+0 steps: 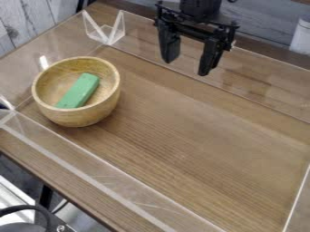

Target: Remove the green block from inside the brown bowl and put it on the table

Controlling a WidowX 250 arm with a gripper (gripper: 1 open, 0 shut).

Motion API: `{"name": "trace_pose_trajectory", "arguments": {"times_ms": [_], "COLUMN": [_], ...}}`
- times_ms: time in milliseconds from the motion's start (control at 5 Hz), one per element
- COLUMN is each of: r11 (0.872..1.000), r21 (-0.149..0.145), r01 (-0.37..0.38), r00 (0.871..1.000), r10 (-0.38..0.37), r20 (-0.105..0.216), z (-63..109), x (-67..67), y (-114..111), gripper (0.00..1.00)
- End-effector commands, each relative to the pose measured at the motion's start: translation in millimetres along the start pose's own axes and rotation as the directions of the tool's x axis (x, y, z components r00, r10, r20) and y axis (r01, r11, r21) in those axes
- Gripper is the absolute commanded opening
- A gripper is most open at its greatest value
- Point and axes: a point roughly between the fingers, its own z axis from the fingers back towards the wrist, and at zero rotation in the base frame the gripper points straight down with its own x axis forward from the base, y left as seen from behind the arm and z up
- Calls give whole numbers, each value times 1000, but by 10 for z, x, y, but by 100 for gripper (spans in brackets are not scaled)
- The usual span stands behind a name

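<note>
**Block's sitting in the bowl, gripper hanging empty**

The small bright green rectangular block [80, 91] lies inside the round tan wooden bowl [54, 111], left side of the brown wood-grain table [206, 136]. The black gripper [189, 62] hangs well apart, fingers spread, holding nothing.

Bare table [206, 118] between end effector [194, 54], bowl [75, 104]

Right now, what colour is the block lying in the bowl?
Bright green. The block lies inside the tan wooden bowl, clearest in the camera view.
</note>
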Motion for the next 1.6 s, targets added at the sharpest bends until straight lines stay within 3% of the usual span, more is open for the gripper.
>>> {"name": "trace_pose_trajectory", "arguments": {"times_ms": [0,200,400,800,1000,1400], "r11": [1000,1000,999,997,993,987], "r21": [3,8,14,22,13,31], "r01": [4,-13,-39,-79,-121,-157], "r00": [1000,999,999,997,993,987], "r10": [-3,13,40,79,121,158], "r20": [-25,-45,-21,0,2,-31], "z": [-66,-101,-92,-129,-240,-614], "x": [-35,-190,-388,-595,-660,-612], "y": [58,308,685,1353,1552,1635], "gripper": [100,100,100,100,100,100]}}
